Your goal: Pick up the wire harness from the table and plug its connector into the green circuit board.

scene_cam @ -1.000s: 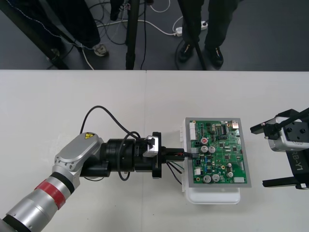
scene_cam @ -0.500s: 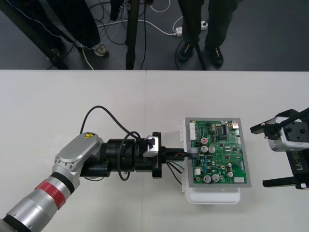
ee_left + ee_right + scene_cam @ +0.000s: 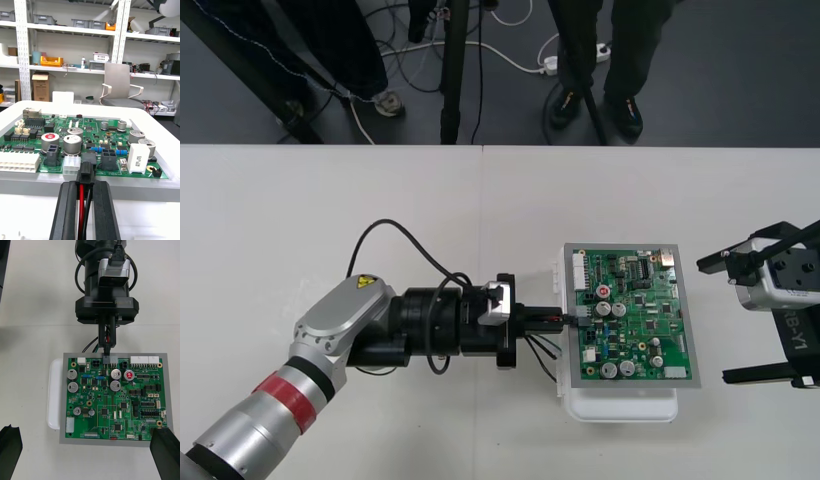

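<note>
With my left gripper (image 3: 570,319) pinching the plug (image 3: 85,174) at the green circuit board (image 3: 640,300) edge and my right gripper (image 3: 715,321) spread aside, I'd push in level, without twisting.

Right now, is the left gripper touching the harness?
Touching: in the left wrist view the left gripper pinches the wire harness, red and black wires between its fingers.

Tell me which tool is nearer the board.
Left. The left tool is at the board's left edge, shut on the plug. The right tool hangs open, apart from the board's right edge.
</note>
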